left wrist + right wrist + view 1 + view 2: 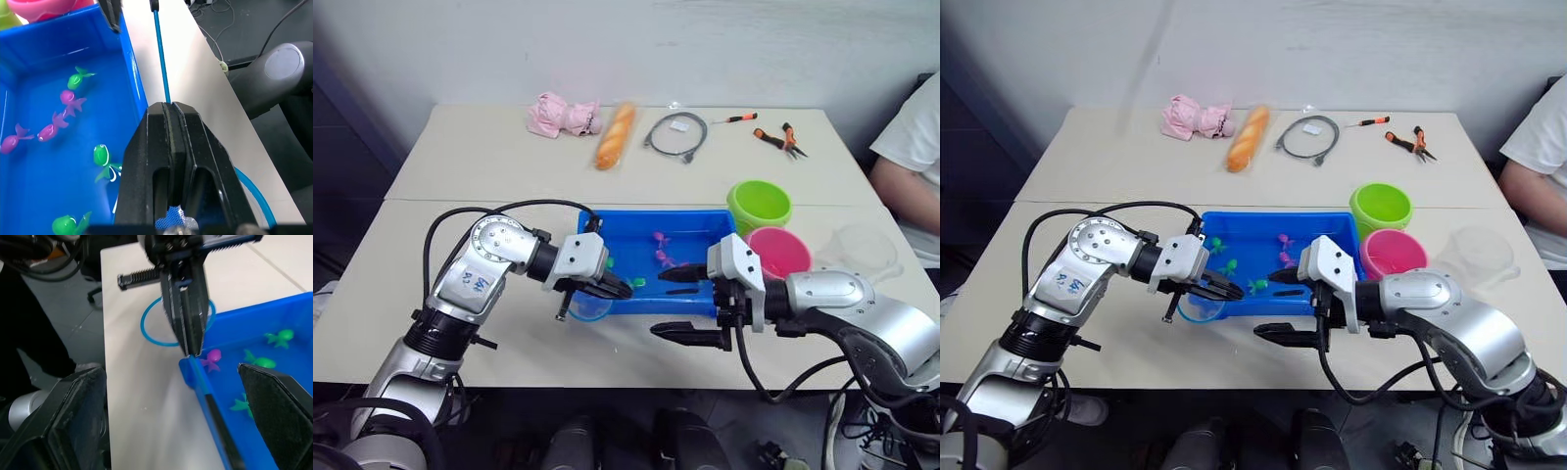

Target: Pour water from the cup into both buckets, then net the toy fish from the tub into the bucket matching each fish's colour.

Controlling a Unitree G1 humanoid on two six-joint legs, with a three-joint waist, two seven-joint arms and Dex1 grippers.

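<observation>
The left gripper (607,287) has its jaws pressed on the net (587,307), whose hoop is held above the worktop (460,245) at the near left corner of the tub (651,223). The right gripper (690,304) has its jaws spread over the tub's near rim. Toy fish (68,98) lie inside the tub.

Even, soft indoor light, no harsh glare.
Faint shadows under arms on the table (411,255); right wrist view motion-blurred, near fingers out of focus.

head pair above, wrists perhaps close
</observation>
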